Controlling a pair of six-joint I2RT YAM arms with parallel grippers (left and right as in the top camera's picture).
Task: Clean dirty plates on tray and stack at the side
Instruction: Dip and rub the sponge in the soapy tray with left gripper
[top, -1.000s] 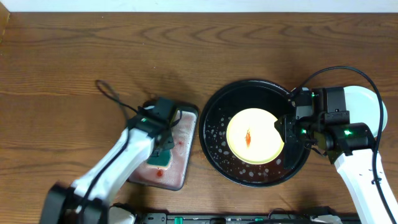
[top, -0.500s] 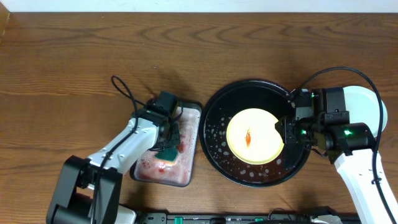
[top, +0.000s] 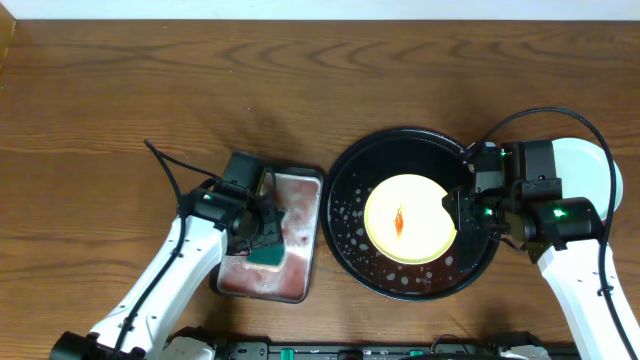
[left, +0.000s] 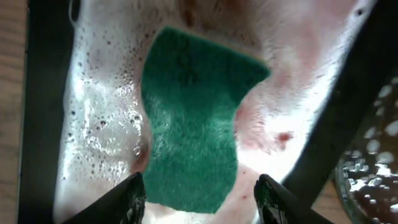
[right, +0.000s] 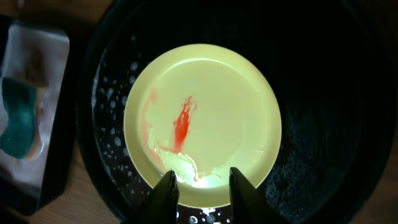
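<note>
Yellow plate (top: 412, 222) in tray (top: 400, 150); L pincer (left: 200, 185) open over sponge (left: 193, 118); R pincer (right: 203, 182) part-open at rim

- I see a dark brown wooden table (top: 300, 90) with its grain running side to side.
- Pale strip (top: 320, 8) beyond the far edge; wall or floor, I can't tell.
- Black rail (top: 400, 351) along the near edge.
- Light even, shadows soft.

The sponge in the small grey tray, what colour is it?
The soft wavy-sided sponge is dark teal-green; the left wrist view shows it best.
</note>
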